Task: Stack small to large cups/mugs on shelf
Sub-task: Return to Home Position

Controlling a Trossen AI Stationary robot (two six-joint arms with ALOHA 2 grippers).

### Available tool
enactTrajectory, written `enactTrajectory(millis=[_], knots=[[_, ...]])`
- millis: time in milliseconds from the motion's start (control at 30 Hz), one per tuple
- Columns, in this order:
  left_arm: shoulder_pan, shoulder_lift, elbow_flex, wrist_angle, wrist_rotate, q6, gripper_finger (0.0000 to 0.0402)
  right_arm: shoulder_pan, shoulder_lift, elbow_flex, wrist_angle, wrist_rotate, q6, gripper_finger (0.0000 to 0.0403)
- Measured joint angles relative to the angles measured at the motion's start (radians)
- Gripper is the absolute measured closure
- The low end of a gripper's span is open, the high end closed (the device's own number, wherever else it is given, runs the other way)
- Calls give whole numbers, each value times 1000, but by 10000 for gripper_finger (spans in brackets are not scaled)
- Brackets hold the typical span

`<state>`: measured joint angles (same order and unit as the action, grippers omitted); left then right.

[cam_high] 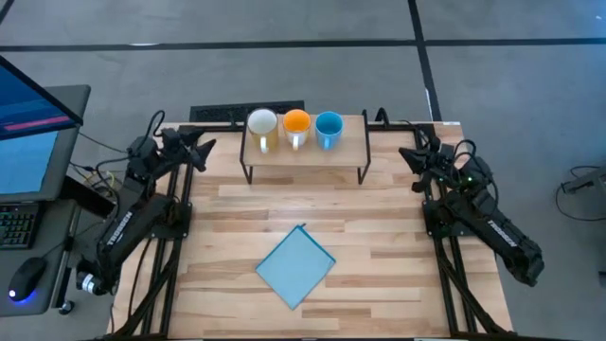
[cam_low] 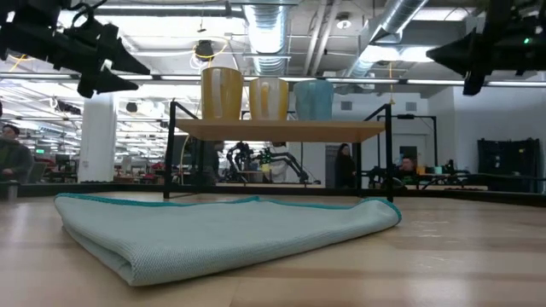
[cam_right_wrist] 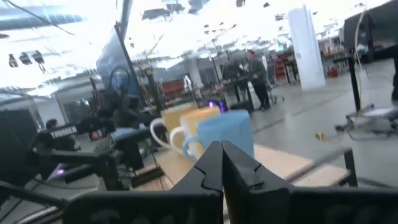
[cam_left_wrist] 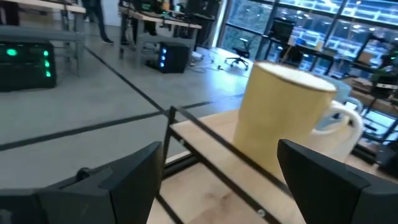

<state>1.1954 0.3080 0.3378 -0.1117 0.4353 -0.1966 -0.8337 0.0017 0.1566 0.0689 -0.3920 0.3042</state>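
Three mugs [cam_high: 296, 123] at shelf [cam_high: 303, 159] rear edge, claws [cam_high: 206, 148] [cam_high: 407, 154] flanking

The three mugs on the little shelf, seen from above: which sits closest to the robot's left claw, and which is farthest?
1. The cream mug, at the left end of the shelf, is nearest the left gripper.
2. The orange mug, in the middle of the row.
3. The light blue mug, at the right end, is farthest.

floor [cam_high: 511, 76]: grey, dark seam lines [cam_high: 284, 44] beyond the table [cam_high: 398, 218] | left of table: lit monitor [cam_high: 24, 142], keyboard [cam_high: 14, 227], mouse [cam_high: 26, 277] | above table: silver ducts [cam_low: 266, 26] (exposed ceiling), strip lights [cam_low: 409, 82] | behind table: tall white pillar [cam_low: 96, 141]
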Motion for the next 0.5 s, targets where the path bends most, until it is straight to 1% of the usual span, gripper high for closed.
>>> enactTrajectory(millis=[133, 233, 367, 500], knots=[[0, -34, -42, 12, -36, 17, 93, 0, 0, -37, 37, -1, -16, 381], [0, -59, -75, 29, -70, 1, 93, 0, 1, -74, 56, 0, -15, 381], [0, -91, -135, 124, -83, -56, 93, 0, 0, -108, 106, 0, -1, 381], [0, -122, -195, 192, -109, -81, 93, 0, 0, -145, 156, 0, 2, 381]])
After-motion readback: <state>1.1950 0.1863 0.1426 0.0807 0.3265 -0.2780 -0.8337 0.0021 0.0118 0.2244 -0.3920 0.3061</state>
